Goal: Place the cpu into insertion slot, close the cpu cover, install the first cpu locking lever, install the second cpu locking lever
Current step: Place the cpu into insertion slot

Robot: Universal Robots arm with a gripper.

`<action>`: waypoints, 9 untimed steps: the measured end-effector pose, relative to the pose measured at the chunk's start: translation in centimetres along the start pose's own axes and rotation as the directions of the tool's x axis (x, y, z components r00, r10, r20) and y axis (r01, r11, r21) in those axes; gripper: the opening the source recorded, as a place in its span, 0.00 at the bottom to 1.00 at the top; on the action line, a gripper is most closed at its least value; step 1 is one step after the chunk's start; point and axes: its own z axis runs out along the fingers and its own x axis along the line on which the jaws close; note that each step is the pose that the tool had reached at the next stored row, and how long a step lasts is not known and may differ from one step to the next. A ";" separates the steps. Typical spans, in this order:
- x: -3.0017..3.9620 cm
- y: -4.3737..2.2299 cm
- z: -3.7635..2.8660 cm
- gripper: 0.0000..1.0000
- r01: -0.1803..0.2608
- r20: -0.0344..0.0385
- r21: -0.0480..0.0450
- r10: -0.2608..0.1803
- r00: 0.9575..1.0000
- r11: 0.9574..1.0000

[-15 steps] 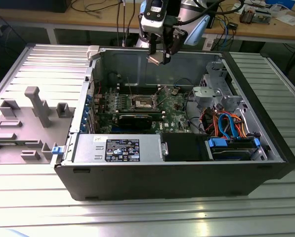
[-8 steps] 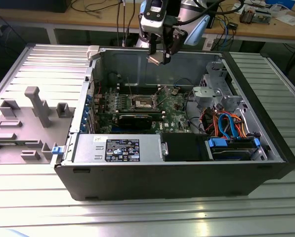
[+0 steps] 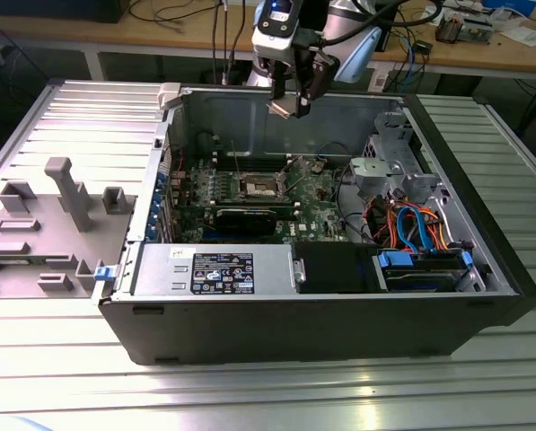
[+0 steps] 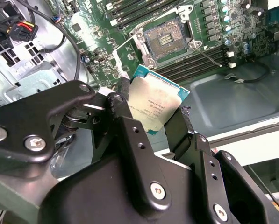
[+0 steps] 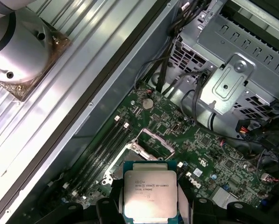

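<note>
My gripper [image 3: 290, 99] hangs above the open computer case, shut on the cpu [image 3: 281, 106], a flat square chip with a dull silver top. In both wrist views the black fingers [image 4: 117, 103] clamp two opposite edges of the cpu [image 4: 155, 105] [image 5: 151, 196]. The insertion slot [image 4: 165, 39] [image 3: 254, 186] lies on the green motherboard well below the chip, its dark centre bare. The cpu cover [image 4: 123, 63] [image 5: 153, 138] stands swung up at one side of the slot. A thin locking lever [image 4: 209, 53] sticks out beside the slot, unlatched.
Long black memory slots [image 4: 195, 65] flank the socket. A metal drive cage [image 5: 232, 84] and bundled cables [image 3: 411, 224] fill the exterior view's right of the case; a power supply [image 3: 214, 269] sits at the front. A grey fixture tray [image 3: 52, 224] lies outside on the exterior view's left.
</note>
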 end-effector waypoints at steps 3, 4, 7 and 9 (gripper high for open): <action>0.00 0.00 0.01 0.55 -0.016 0.001 0.000 0.016 1.000 1.000; 0.00 0.00 0.01 0.55 -0.020 0.002 0.000 0.020 1.000 1.000; 0.00 0.00 0.01 0.55 -0.026 0.002 0.000 0.026 1.000 1.000; 0.00 0.00 0.02 0.55 -0.030 0.003 -0.001 0.030 1.000 1.000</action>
